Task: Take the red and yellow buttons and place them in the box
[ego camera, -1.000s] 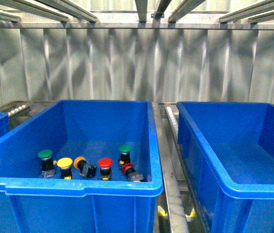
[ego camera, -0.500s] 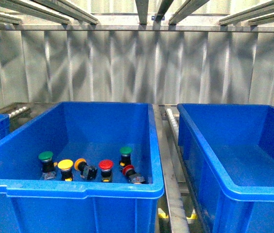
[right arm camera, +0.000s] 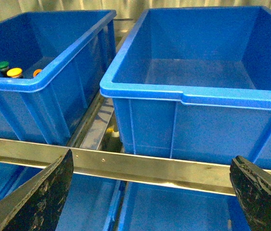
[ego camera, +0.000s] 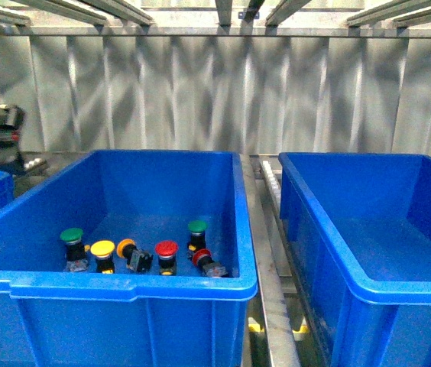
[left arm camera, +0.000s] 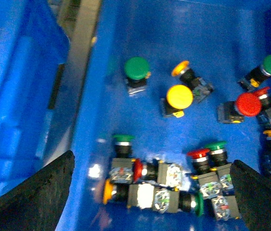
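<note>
Lying sideways, rightmost red button [ego camera: 205, 263], cap left, body right.

Left fingers [left arm camera: 34, 204], right fingers [right arm camera: 34, 204] wide apart

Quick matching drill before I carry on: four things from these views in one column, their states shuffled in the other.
Things:
1. green button at the row's left end
2. red button at the row's right end
3. right crate
4. left gripper

States:
A. open, holding nothing
B. tipped on its side
C. nothing inside
D. standing cap up

Pairs: 1-D, 2-B, 3-C, 4-A
</note>
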Action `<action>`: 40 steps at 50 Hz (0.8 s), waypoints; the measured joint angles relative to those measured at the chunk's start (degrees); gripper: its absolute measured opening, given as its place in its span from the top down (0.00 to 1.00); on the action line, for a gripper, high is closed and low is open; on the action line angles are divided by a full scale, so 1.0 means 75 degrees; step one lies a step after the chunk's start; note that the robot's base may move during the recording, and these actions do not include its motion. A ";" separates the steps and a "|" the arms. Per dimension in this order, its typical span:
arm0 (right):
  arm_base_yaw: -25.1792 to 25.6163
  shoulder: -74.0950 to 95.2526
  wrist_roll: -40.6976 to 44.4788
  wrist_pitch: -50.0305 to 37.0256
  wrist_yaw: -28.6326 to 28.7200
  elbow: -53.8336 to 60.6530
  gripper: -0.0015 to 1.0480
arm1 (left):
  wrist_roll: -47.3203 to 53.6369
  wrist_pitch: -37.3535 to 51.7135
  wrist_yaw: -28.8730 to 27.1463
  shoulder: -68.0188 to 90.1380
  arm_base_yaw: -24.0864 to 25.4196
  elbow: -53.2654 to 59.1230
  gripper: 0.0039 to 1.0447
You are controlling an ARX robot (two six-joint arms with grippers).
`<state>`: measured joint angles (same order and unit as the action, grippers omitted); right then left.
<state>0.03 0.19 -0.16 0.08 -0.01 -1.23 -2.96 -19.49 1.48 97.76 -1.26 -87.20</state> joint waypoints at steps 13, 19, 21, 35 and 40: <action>0.0000 0.0000 0.0000 0.0000 -0.0003 0.0000 0.06 | 0.0012 -0.0364 -0.0382 0.1649 -0.0705 -0.1574 0.07; 0.0000 0.0000 0.0000 0.0000 -0.0003 0.0000 0.06 | -0.0114 -0.0638 -0.0338 0.2419 -0.0886 -0.2349 0.07; 0.0000 0.0000 0.0000 0.0000 -0.0003 0.0000 0.06 | -0.0184 -0.0758 -0.0289 0.2684 -0.0944 -0.2632 0.07; 0.0000 0.0000 0.0000 0.0000 -0.0003 0.0000 0.06 | -0.0539 -0.1717 -0.0111 0.4535 -0.1445 -0.5010 0.07; 0.0000 0.0000 0.0003 0.0000 0.0000 0.0000 0.06 | -0.0764 -0.2235 -0.0006 0.5278 -0.1559 -0.6056 0.07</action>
<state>0.03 0.19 -0.14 0.08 -0.01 -1.23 -8.69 -36.25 1.43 137.34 -12.95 -132.62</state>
